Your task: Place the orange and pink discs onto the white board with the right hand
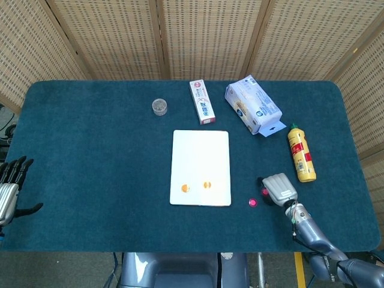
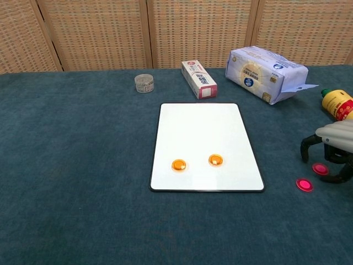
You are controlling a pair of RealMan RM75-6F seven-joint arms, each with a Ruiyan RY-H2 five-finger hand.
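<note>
Two orange discs (image 2: 178, 164) (image 2: 215, 160) lie on the lower part of the white board (image 2: 204, 124), seen from the head camera as orange discs (image 1: 185, 188) (image 1: 207, 185) on the board (image 1: 200, 156). Two pink discs lie on the blue cloth right of the board: one (image 2: 304, 184) in the open, the other (image 2: 320, 169) between the curled fingers of my right hand (image 2: 334, 152). From above, the right hand (image 1: 279, 188) hovers over that disc, with the other pink disc (image 1: 252, 203) at its left. I cannot tell whether the fingers touch it. My left hand (image 1: 8, 189) stays at the far left edge, fingers spread.
Along the back stand a small clear jar (image 2: 144, 83), a toothpaste box (image 2: 199, 79) and a tissue pack (image 2: 266, 67). A yellow bottle (image 1: 300, 154) lies on its side just beyond the right hand.
</note>
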